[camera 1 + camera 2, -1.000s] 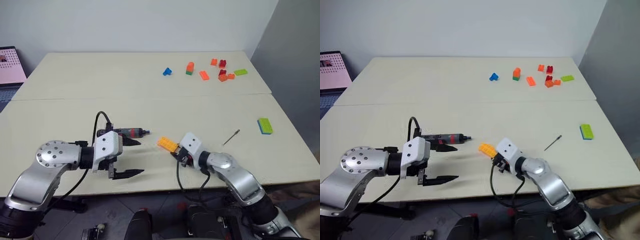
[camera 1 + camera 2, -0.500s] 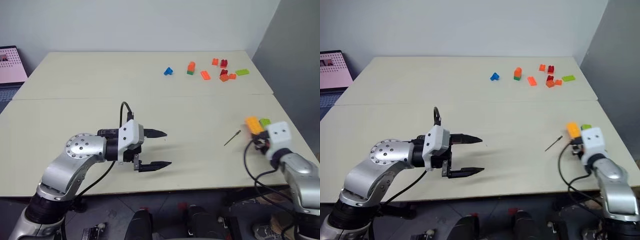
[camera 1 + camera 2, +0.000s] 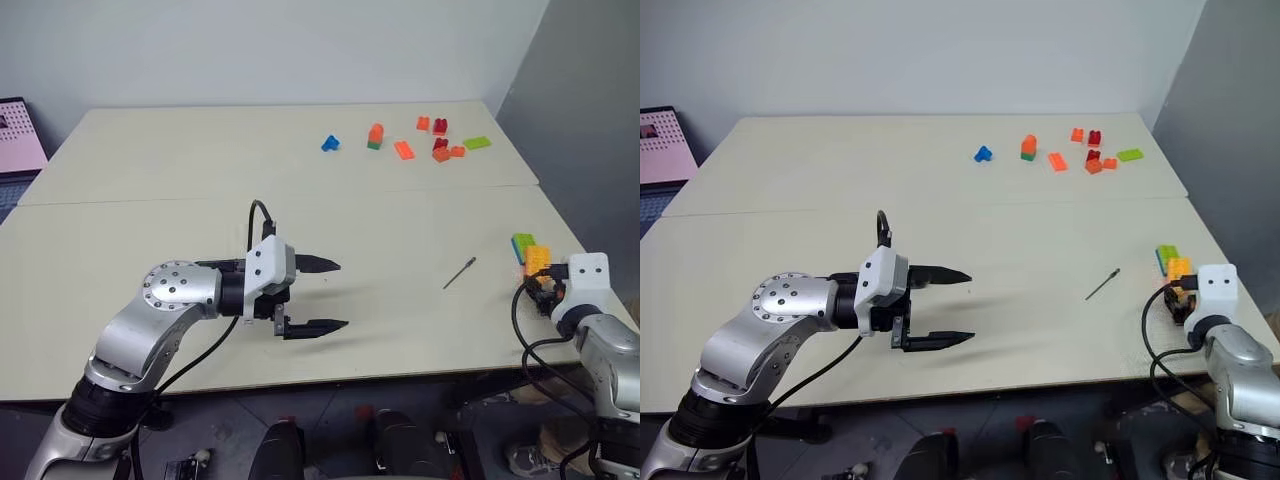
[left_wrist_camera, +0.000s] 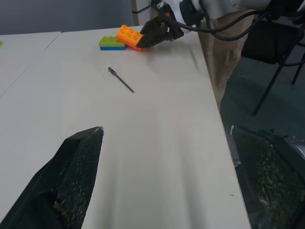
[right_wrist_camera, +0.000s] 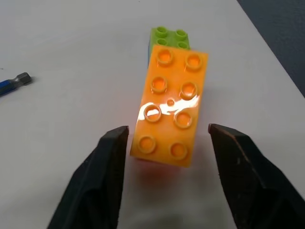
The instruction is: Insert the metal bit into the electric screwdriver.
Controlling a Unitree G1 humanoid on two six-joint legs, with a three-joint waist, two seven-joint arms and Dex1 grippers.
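Observation:
The metal bit (image 3: 460,272) lies alone on the table right of centre; it also shows as a thin rod (image 4: 121,79) in the left wrist view. The electric screwdriver is hidden. My left gripper (image 3: 342,295) hovers over the table's middle, open and empty, pointing right toward the bit. Near the table's right edge my right gripper (image 5: 167,130) stands open around an orange brick (image 5: 170,112), with a gap at one finger. That orange brick (image 3: 537,259) rests partly on a green and blue brick (image 3: 523,243).
Several small bricks (image 3: 440,148) lie at the far right back of the table (image 3: 150,190), and a blue brick at the back near the middle. A pink screen (image 3: 15,135) stands beyond the left edge. The table's right edge (image 4: 209,81) runs close to the right gripper.
My right arm swung far right with the orange brick, set it against the green brick and opened its jaws. My left gripper shifted right, covering the place where the screwdriver lay.

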